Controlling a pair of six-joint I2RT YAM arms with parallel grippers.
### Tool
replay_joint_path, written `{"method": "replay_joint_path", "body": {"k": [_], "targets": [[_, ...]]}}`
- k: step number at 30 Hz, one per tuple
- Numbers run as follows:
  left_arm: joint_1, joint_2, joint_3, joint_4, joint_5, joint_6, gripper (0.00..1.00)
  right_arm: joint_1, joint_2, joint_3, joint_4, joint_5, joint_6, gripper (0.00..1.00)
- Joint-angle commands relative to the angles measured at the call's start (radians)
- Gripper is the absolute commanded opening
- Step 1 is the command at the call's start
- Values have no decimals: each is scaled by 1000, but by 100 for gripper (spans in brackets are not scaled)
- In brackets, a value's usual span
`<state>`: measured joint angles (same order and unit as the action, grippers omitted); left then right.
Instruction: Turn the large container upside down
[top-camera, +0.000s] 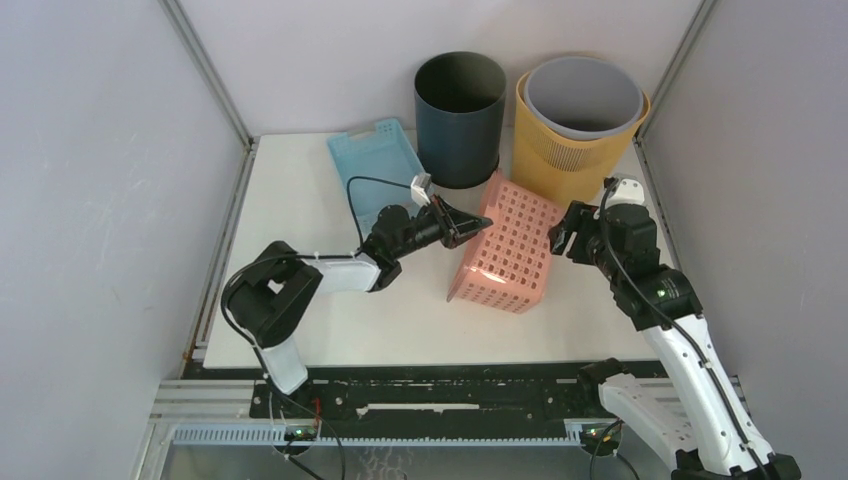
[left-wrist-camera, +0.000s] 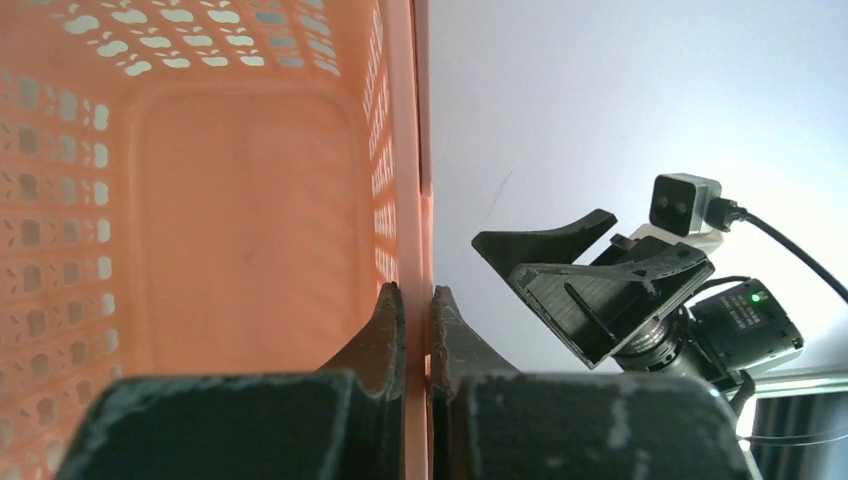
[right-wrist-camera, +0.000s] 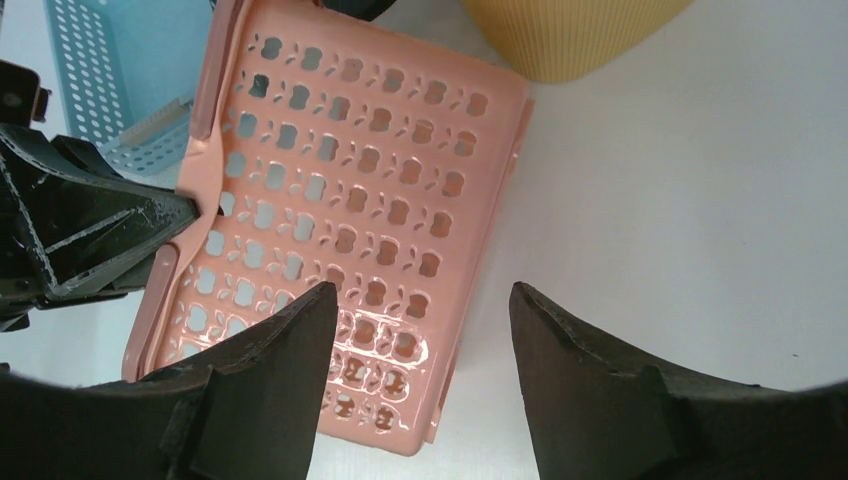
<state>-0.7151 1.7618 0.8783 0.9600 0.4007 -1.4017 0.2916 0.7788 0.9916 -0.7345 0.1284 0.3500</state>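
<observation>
The basket (top-camera: 505, 250) sits tipped on its side, just in front of the yellow bin (top-camera: 570, 150). L claw (left-wrist-camera: 418, 300) pinches its thin wall tight; R claw (right-wrist-camera: 422, 292) is wide open, holding nothing. One small pinch could slip & the basket flops back.

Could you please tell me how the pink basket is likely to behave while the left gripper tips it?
The pink basket is probably light, since its plastic walls are thin and perforated. The left gripper pinches one wall only, so that wall may flex and the basket may swing. Tipped onto its side, it could topple either way.
</observation>
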Motion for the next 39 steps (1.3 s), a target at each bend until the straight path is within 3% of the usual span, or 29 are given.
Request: {"method": "replay_joint_path", "body": {"k": [1, 11, 31, 39], "targets": [[-10, -11, -69, 190, -55, -163, 0, -5, 10, 36, 10, -12, -18, 73], [-3, 126, -182, 507, -108, -360, 0, -6, 36, 47, 16, -16, -20, 73], [88, 142, -428, 519, -137, -325, 3, 24, 105, 44, 29, -15, -14, 73], [163, 234, -530, 517, -69, -320, 17, 65, 172, 1, 75, -20, -3, 73]]}}
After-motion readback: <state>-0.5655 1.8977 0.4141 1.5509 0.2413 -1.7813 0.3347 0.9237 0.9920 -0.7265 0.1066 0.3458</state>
